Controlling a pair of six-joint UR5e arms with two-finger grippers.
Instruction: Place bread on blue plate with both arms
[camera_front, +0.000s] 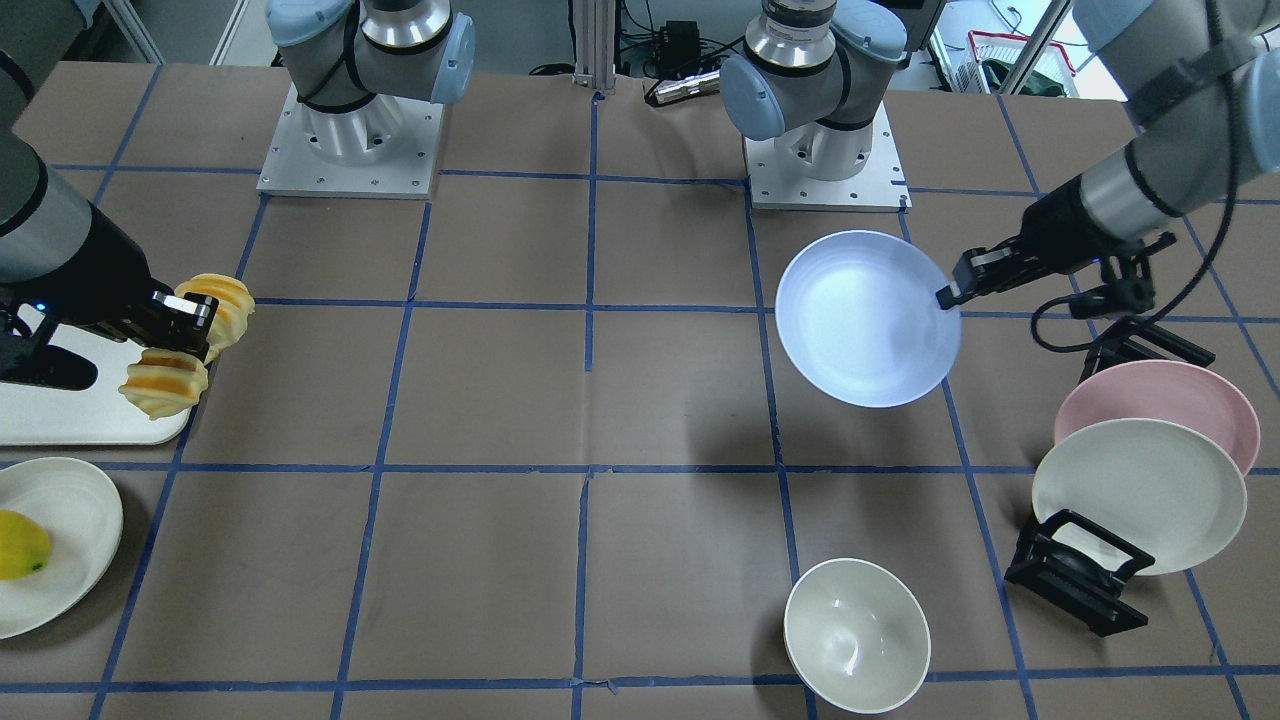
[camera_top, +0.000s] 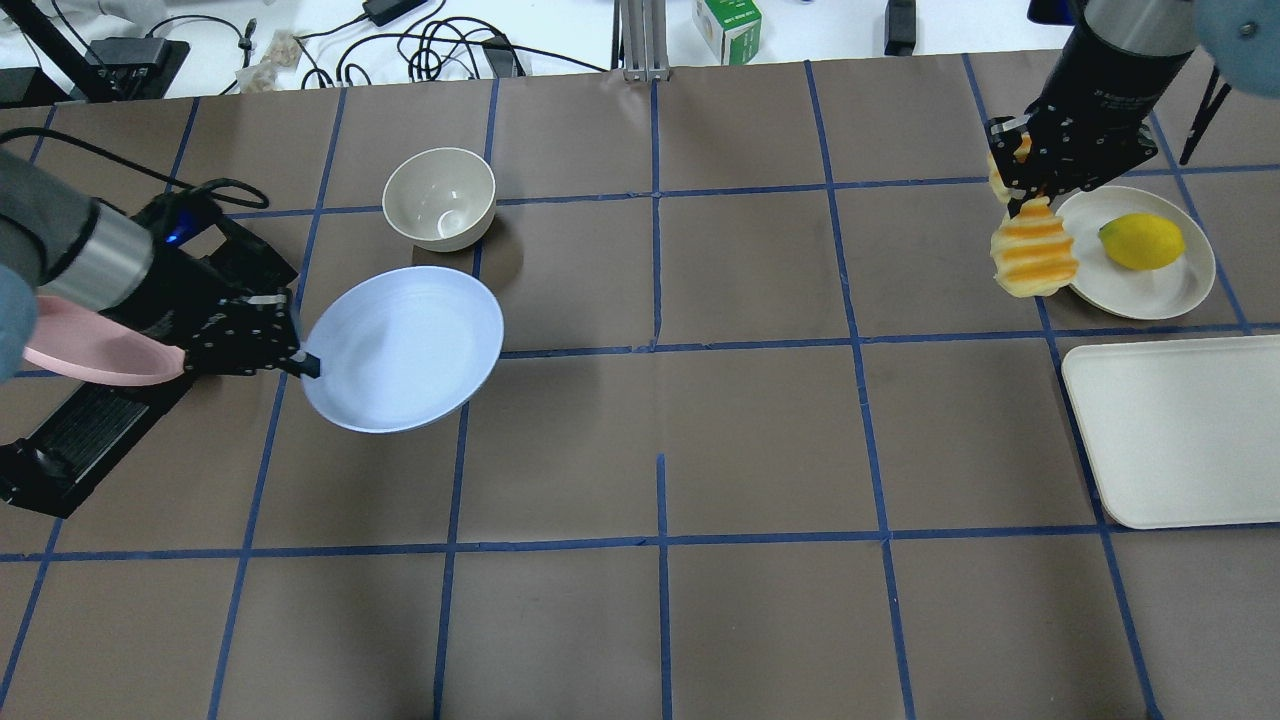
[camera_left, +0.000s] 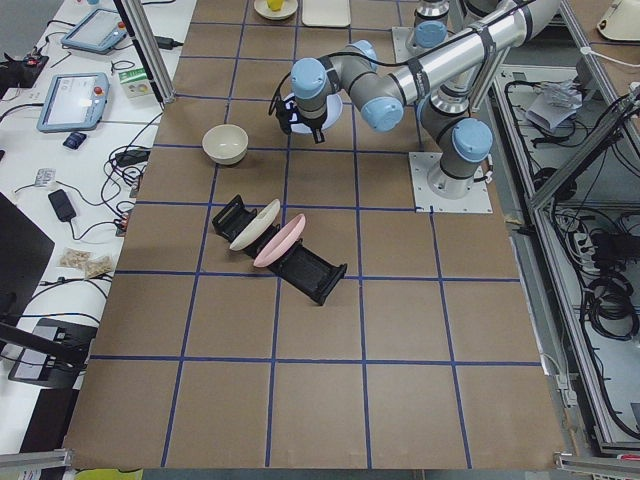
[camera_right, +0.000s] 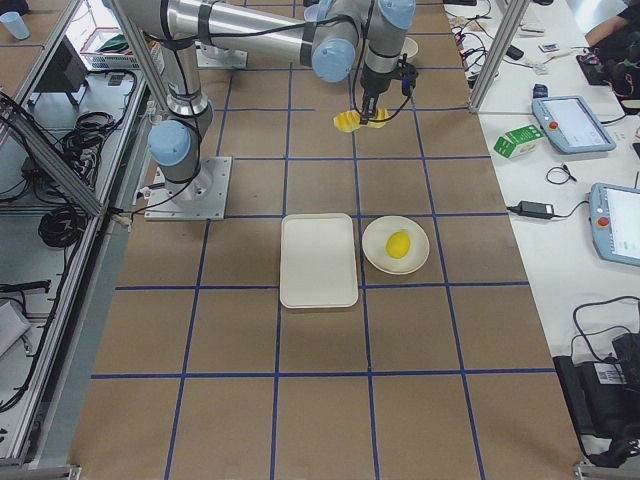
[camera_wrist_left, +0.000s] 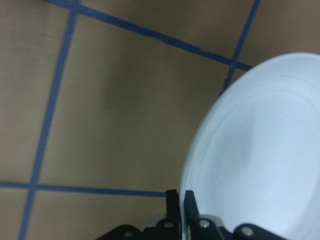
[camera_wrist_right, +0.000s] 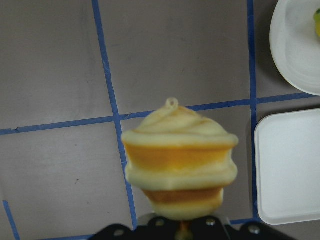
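My left gripper is shut on the rim of the blue plate and holds it tilted above the table; both also show in the front view, gripper and plate, and the plate's edge fills the left wrist view. My right gripper is shut on the middle of the bread, a yellow-orange ridged loaf held in the air at the table's far right. The bread also shows in the front view and in the right wrist view. Plate and bread are far apart.
A cream bowl stands behind the blue plate. A black rack holds a pink plate and a cream plate. A cream dish with a yellow lemon and a white tray lie under the right arm.
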